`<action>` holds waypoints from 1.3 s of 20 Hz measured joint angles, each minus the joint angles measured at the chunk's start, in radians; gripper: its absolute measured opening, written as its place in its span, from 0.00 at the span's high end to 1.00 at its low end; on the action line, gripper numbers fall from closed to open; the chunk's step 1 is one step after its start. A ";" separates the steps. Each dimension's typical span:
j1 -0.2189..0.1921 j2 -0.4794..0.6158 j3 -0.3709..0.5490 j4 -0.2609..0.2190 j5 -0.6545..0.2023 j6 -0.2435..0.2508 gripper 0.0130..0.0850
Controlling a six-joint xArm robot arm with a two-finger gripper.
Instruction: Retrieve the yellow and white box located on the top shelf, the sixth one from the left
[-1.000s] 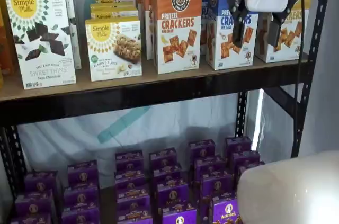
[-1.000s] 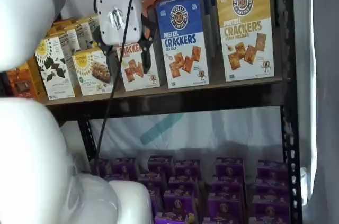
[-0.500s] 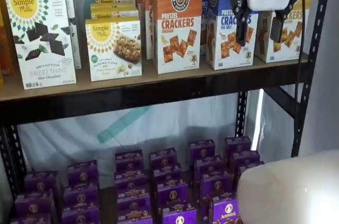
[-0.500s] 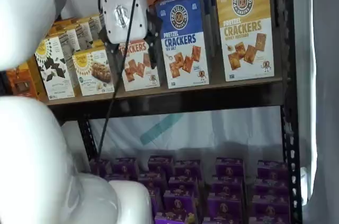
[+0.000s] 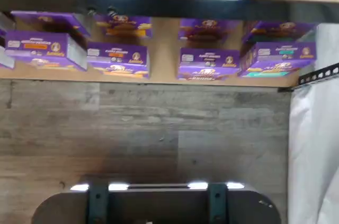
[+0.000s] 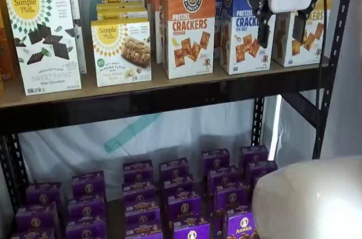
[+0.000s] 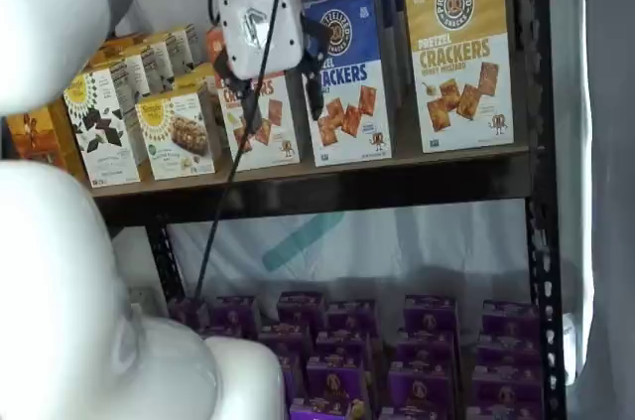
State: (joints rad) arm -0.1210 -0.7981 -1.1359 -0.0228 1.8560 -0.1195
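Note:
The yellow and white box [image 7: 461, 53] stands at the right end of the top shelf [image 7: 327, 170], yellow top with a round black logo, crackers pictured below. In a shelf view my gripper partly covers it [image 6: 314, 34]. My gripper [image 6: 280, 31] hangs in front of the shelf [image 6: 169, 87], white body with two black fingers pointing down. A gap plainly shows between the fingers and nothing is in them, so it is open. In a shelf view the gripper [image 7: 278, 100] shows before the orange-topped and blue-topped boxes, left of the yellow box.
A blue-topped Pretzel Crackers box [image 7: 345, 72] stands just left of the yellow box, an orange-topped one [image 6: 189, 24] beyond it, Simple Mills boxes [image 6: 44, 41] further left. Purple boxes [image 5: 119, 57] fill the lower shelf. A black upright [image 6: 334, 52] flanks the right end.
My gripper has moved right along the shelf front, still open and empty. The boxes have not moved.

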 joint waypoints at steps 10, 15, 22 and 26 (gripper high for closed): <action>-0.176 0.066 -0.014 0.005 -0.143 -0.166 0.00; -0.272 0.120 -0.057 0.021 -0.183 -0.257 0.00; -0.363 0.179 -0.114 0.052 -0.207 -0.341 0.00; -0.387 0.199 -0.139 0.062 -0.211 -0.363 0.00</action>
State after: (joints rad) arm -0.5077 -0.5990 -1.2751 0.0394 1.6449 -0.4828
